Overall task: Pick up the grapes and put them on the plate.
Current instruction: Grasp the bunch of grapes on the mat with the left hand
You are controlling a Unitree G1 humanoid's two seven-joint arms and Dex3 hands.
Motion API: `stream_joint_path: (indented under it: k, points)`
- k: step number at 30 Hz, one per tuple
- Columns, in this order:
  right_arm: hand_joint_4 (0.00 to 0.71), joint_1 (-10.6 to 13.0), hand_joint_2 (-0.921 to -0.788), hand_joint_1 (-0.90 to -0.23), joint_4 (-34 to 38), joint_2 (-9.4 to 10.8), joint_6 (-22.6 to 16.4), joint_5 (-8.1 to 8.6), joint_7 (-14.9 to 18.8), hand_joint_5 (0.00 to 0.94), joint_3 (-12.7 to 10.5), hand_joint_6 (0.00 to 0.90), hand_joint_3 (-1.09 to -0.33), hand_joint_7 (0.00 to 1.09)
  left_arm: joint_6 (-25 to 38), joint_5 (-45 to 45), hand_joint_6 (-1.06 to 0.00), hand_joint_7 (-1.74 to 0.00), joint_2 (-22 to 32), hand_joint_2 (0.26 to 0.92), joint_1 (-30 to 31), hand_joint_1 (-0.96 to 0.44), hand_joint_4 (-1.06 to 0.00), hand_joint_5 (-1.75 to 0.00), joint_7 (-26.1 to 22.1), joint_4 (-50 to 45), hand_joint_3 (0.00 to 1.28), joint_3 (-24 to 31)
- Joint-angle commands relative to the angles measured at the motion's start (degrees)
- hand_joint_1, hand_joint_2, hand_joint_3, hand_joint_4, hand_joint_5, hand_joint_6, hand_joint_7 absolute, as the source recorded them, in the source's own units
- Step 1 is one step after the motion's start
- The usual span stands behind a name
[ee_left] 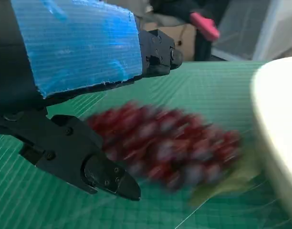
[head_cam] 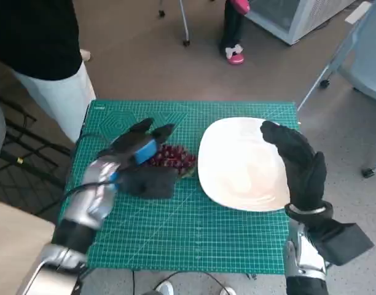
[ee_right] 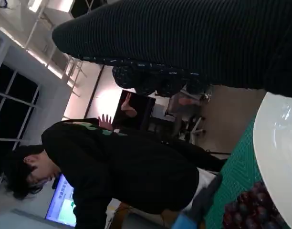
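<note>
We see our left hand (head_cam: pixel 139 161) with fingers spread around the knobbly red grapes (head_cam: pixel 172 157), not yet closed. At three o'clock, our knitted right hand (head_cam: pixel 298 163) is raised open-fingered beside the smooth white plate (head_cam: pixel 237 166).

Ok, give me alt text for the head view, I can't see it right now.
The left hand hovers over the red grapes on the green cutting mat, not visibly gripping them. The empty white plate lies beside them, with the gloved right hand at its far edge.

The grapes (head_cam: pixel 171 157) lie just beside the plate (head_cam: pixel 237 175), with bare green mat (head_cam: pixel 194 233) nearer the robot.
</note>
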Motion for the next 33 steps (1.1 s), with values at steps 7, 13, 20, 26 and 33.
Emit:
stream_joint_path:
  k: [7, 13, 20, 26, 33]
  points:
    - [0.384, 0.6, -0.921, -0.602, 0.7, -0.8, 0.5, 0.53, 0.8, 0.004, -0.7, 0.038, -0.884, 0.4, -0.5, 0.1, -0.14, -0.01, -2.5, 0.696, -5.1, -0.33, 0.0, 0.0, 4.2, 13.2, 0.0, -6.9]
    - [0.385, 0.6, -0.921, -0.597, 0.8, -0.8, 0.3, 0.53, 1.0, 0.004, -0.8, 0.038, -0.886, 0.4, -1.5, 0.5, -0.13, 0.0, -4.4, 0.705, -8.4, -0.35, 0.0, 0.0, 7.1, 21.2, 0.01, -10.4]
    - [0.385, 0.7, -0.921, -0.595, 0.8, -0.8, 0.2, 0.45, 1.1, 0.004, -1.0, 0.037, -0.886, 0.4, -2.5, -0.5, -0.14, 0.0, -6.4, 0.71, -10.6, -0.35, 0.0, 0.0, 9.4, 28.1, 0.01, -12.6]
    - [0.385, 0.9, -0.921, -0.595, 0.6, -0.9, 0.1, 0.56, 1.3, 0.003, -1.1, 0.037, -0.885, 0.4, -2.1, -1.9, -0.16, -0.01, -7.9, 0.715, -11.3, -0.33, 0.0, 0.0, 10.1, 32.3, 0.01, -13.1]
    - [0.385, 0.7, -0.921, -0.594, 0.9, -1.2, 0.1, 0.81, 1.7, 0.003, -1.4, 0.037, -0.885, 0.4, -0.6, -3.1, -0.19, -0.02, -8.3, 0.726, -11.7, -0.28, 0.0, 0.0, 9.2, 33.7, 0.01, -13.3]
